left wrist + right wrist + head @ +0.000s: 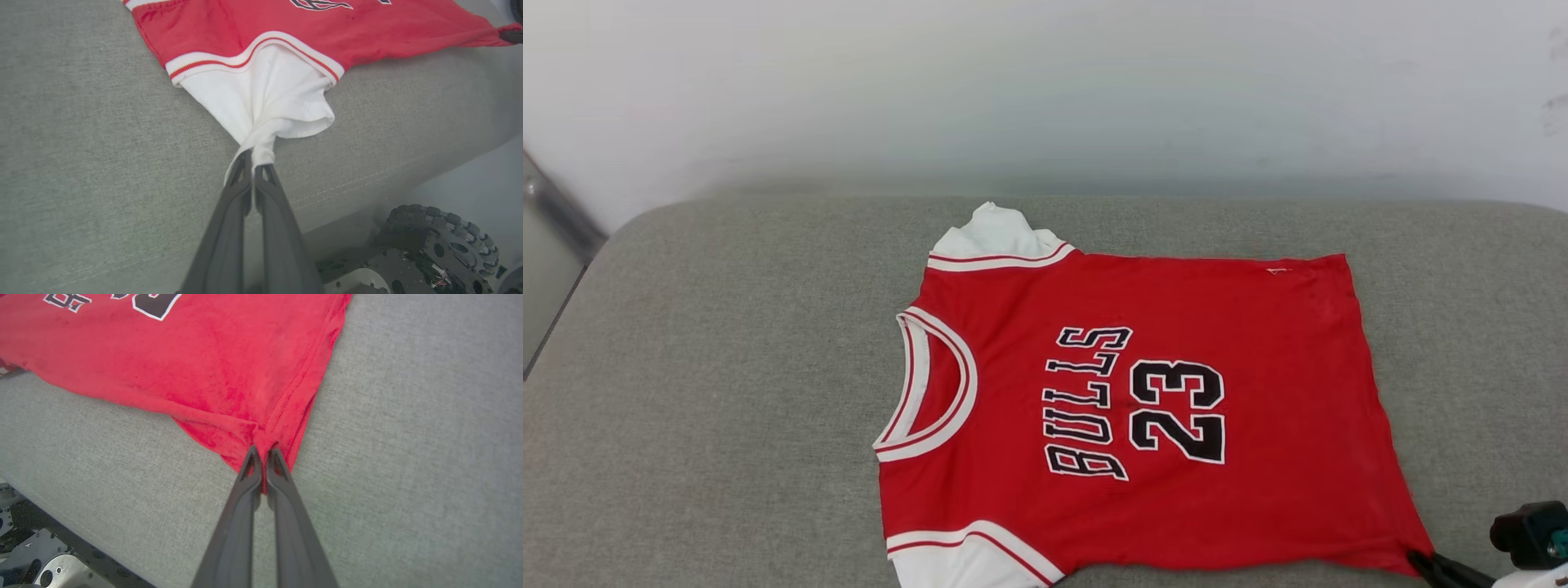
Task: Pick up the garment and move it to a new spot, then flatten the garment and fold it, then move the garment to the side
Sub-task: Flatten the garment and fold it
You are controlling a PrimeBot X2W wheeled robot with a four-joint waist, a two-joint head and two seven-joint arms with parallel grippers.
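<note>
- The shirt [1143, 408] lay flat, front up, in the middle of the head view, on the grey cushion [727, 425].
- The left gripper [255, 163] was pressed together, pinching the white sleeve [265, 94] in the middle of its view.
- The right gripper [263, 457] was pressed together, pinching the shirt's red bottom corner in the middle of its view.

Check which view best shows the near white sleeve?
Left wrist view: the whole sleeve shows, cuff bunched in the shut left gripper. Head view cuts it off at the bottom edge. Right wrist view has the garment at its red hem corner instead.
</note>
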